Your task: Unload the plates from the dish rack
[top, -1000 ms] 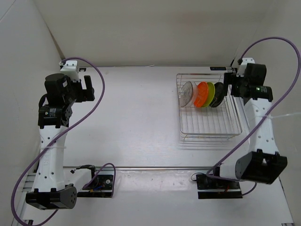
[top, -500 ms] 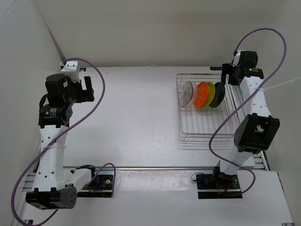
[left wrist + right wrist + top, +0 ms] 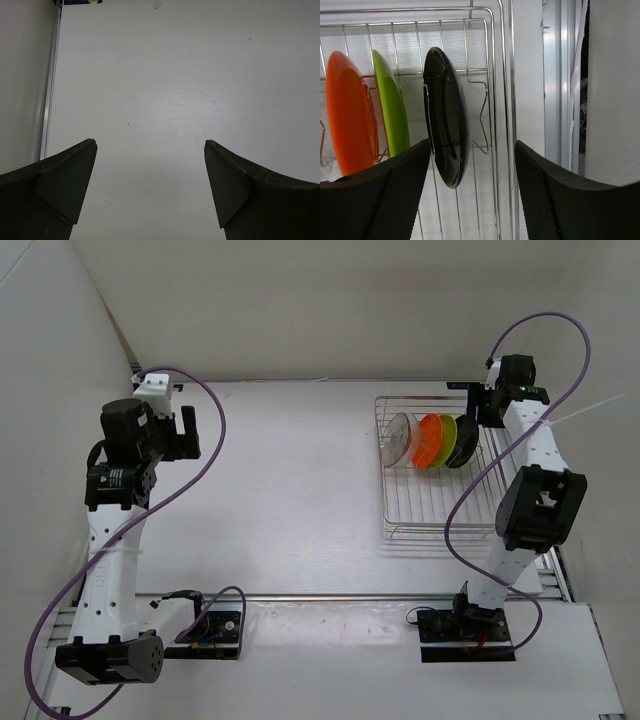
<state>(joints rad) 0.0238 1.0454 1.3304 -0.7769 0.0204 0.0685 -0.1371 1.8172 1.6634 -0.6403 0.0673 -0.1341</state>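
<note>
Two arms and one dish rack (image 3: pixel 440 504) on a white surface (image 3: pixel 290 490). The right arm (image 3: pixel 530 455) rises from its base near the rack's front right corner, folds at a raised elbow and reaches along the rack's right side to its far right corner. The right pincer (image 3: pixel 471 147) points down into the rack, with its fingers spread wide apart and nothing clamped between them. The black plate (image 3: pixel 447 125) shows in the gap, closer to the finger on the left of the wrist view.

The left arm (image 3: pixel 115 510) stands well to the left of the rack, with its forearm upright and its wrist bent. The left pincer (image 3: pixel 150 145) faces bare surface, fingers apart and unloaded.

Four plates stand on edge in one row across the rack's far half. From left to right these are one clear plate (image 3: pixel 398 438), one orange plate (image 3: pixel 430 440), one yellow-green plate (image 3: pixel 447 430) and the black one at the rack's right end.
</note>
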